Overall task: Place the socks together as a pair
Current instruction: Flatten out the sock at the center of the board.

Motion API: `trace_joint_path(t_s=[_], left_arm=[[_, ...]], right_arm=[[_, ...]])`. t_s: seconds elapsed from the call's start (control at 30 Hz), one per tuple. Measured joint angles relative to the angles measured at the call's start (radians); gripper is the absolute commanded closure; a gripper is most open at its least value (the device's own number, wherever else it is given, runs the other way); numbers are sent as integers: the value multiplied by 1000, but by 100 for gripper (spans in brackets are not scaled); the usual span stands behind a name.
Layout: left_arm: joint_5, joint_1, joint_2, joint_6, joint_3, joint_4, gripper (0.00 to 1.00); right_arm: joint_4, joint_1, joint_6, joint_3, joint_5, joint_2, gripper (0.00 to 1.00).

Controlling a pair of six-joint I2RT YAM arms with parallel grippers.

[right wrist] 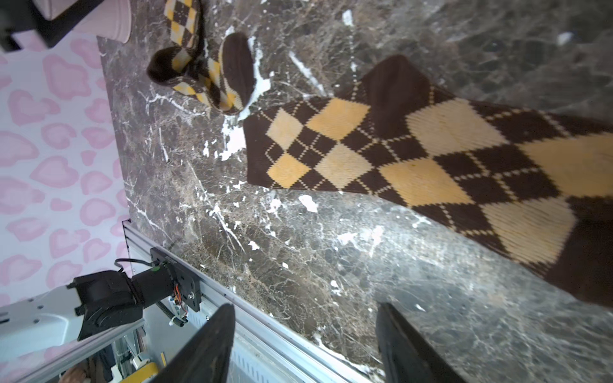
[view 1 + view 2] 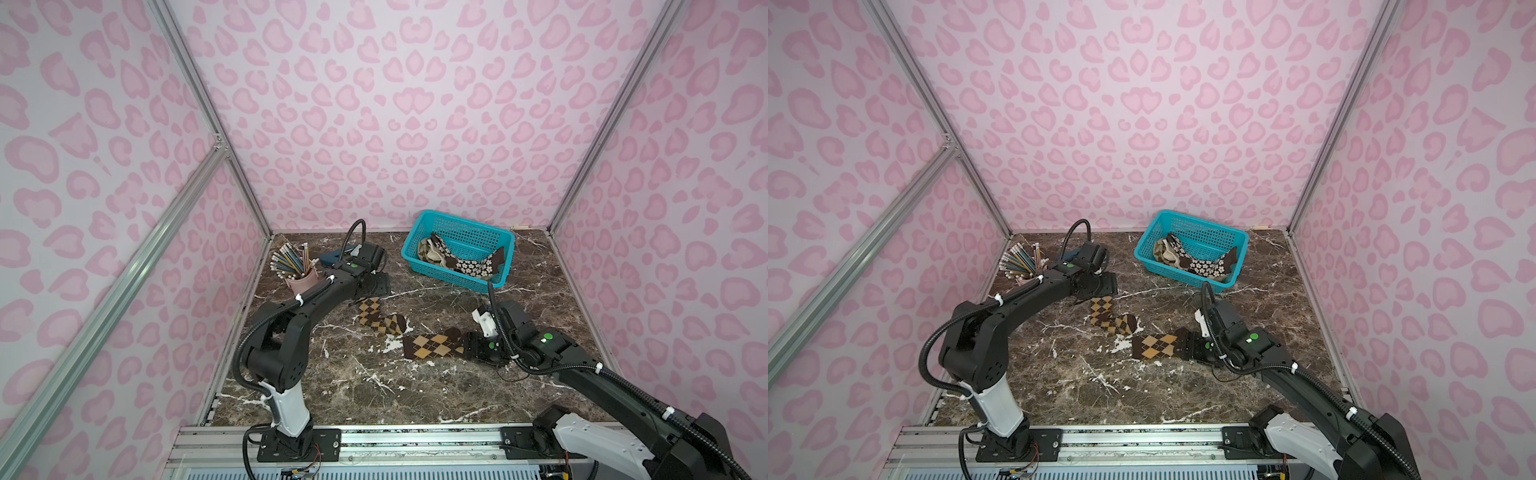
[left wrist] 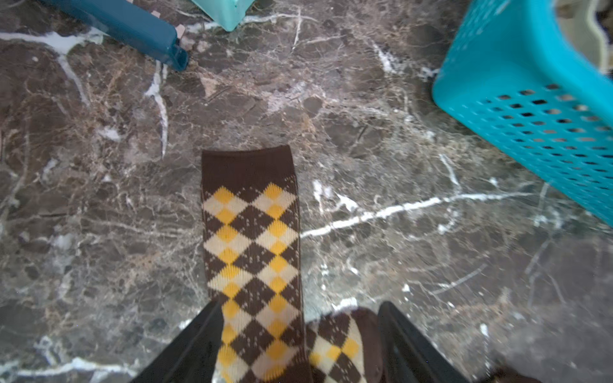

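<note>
Two brown-and-tan argyle socks lie on the marble table. The small-diamond sock (image 2: 380,318) (image 2: 1111,318) is bent in an L shape. The large-diamond sock (image 2: 434,345) (image 2: 1156,347) lies flat just right of it, apart from it. My left gripper (image 2: 374,286) (image 3: 298,348) hangs open over the small-diamond sock (image 3: 252,248), its fingers (image 3: 195,348) astride the fabric. My right gripper (image 2: 478,347) (image 1: 305,345) is open at the dark end of the large-diamond sock (image 1: 431,159), with nothing between its fingers. A flowered sock (image 2: 469,262) and a cream sock (image 2: 428,249) lie in the basket.
A teal mesh basket (image 2: 457,220) stands at the back right. At the back left stands a pink cup of pencils (image 2: 301,278), with a dark blue case (image 3: 132,30) beside it. Pink patterned walls close three sides, and a metal rail (image 2: 415,436) runs along the front.
</note>
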Motion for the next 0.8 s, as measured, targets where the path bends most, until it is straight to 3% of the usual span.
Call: trace_joint_path(t_s=[0.27,0.5,0.63,0.73,0.8], left_arm=[[-39,5,192,24,183,-35,36],[-52,5,293,25,205,-43,47],[-72,5,294,21,190,-30,63],[-83,12,286,22,175,-15,86],[-76,18,274,23,169,-10,92]], right_arm=[[30,32,-6,5,-19,-6,28],[50,35,5,-36,-23,-55,28],[59,35,13,-47,-22,-69,28],[57,35,13,-48,-21,-72,28],[58,35,13,-48,-21,-72,28]])
